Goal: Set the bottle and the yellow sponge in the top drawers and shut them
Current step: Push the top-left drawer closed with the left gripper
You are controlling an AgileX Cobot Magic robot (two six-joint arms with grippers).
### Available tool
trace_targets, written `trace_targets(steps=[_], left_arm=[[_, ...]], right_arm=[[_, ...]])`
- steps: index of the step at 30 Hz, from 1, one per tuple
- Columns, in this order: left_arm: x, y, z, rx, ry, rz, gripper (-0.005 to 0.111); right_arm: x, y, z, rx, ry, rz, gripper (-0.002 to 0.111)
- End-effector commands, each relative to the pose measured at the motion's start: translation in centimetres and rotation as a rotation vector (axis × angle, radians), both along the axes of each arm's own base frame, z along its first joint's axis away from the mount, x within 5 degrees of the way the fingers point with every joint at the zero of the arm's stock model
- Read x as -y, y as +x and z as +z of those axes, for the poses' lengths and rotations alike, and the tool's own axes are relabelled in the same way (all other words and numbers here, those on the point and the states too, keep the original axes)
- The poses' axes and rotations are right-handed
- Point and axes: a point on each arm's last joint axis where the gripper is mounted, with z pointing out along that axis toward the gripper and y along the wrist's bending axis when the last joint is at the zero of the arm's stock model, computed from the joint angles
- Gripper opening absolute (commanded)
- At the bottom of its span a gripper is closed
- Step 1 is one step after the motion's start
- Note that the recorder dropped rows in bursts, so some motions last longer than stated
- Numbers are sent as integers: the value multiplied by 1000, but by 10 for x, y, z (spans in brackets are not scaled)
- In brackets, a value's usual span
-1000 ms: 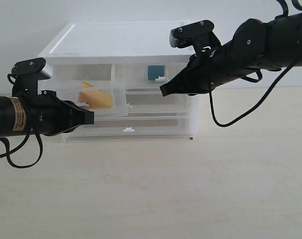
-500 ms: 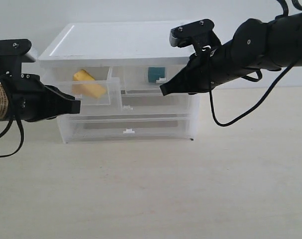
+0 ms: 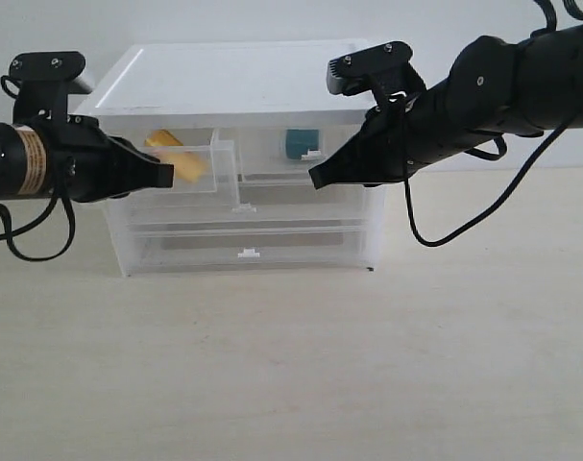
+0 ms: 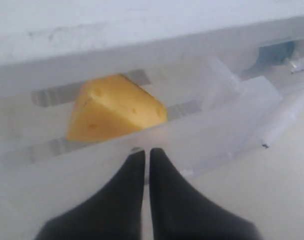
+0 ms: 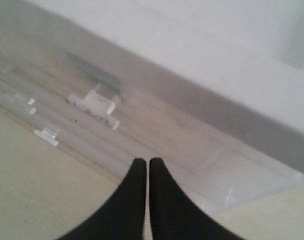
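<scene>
The yellow sponge [image 3: 187,165] [image 4: 111,107] lies in the left top drawer [image 3: 217,165] [image 4: 207,145], which stands partly pulled out of the white cabinet [image 3: 233,82]. My left gripper [image 3: 166,175] [image 4: 142,151] is shut, its tips against that drawer's front wall. The bottle [image 3: 299,142] [image 4: 277,52] shows its teal band through the right top drawer [image 3: 267,152], which is pushed in. My right gripper [image 3: 316,178] [image 5: 143,161] is shut and empty, hanging just in front of the cabinet's right half.
Two full-width drawers with small tab handles [image 3: 245,206] [image 3: 248,253] sit shut below the top ones. The cabinet stands at the back of a beige table [image 3: 291,365]. A black cable [image 3: 435,226] droops from the right arm.
My left gripper has risen and moved toward the cabinet, and the left top drawer with the sponge has slid partway back in. The right arm has not moved.
</scene>
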Motion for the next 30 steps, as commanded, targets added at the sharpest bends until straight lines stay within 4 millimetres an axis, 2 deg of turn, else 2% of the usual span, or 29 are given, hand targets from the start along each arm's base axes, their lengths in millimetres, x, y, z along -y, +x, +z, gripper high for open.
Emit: trace_targets(steps=[1, 7, 12, 19, 23, 27, 30], left_arm=[[-1, 16, 9, 45, 50, 31, 4], [-3, 29, 12, 71, 112, 59, 4], [-2, 29, 11, 71, 105, 47, 4], [-2, 26, 22, 108, 107, 28, 4], [-4, 25, 20, 102, 130, 45, 4], [-3, 15, 20, 101, 106, 13, 4], [-2, -5, 24, 96, 20, -19, 4]], right_arm=[[0, 0, 1, 6, -8, 6, 0], [0, 0, 1, 6, -8, 6, 0], [0, 0, 1, 8, -12, 8, 0], [0, 1, 1, 9, -11, 8, 0], [0, 0, 0, 3, -11, 8, 0], [0, 0, 0, -2, -11, 8, 0], [0, 0, 0, -4, -12, 8, 0]])
